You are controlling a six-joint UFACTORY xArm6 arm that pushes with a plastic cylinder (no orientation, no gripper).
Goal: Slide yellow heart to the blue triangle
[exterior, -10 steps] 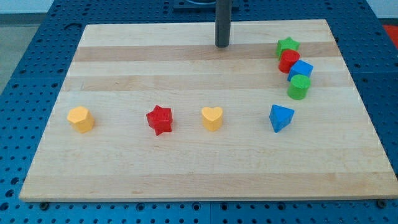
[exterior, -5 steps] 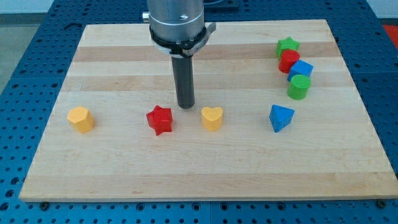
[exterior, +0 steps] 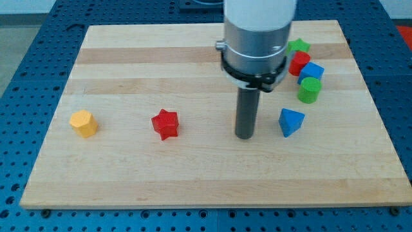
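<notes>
My tip rests on the wooden board, just to the view's left of the blue triangle, with a small gap between them. The yellow heart does not show anywhere; the rod and the arm body stand where it could lie, so I cannot tell its place. The red star lies well to the view's left of my tip.
A yellow hexagon-like block lies at the view's left. At the view's upper right a green star, a red cylinder, a blue block and a green cylinder stand in a tight cluster, partly behind the arm.
My tip moved from the top of the board down between the red star and the yellow heart, then right towards the blue triangle. The yellow heart has gone out of sight.
</notes>
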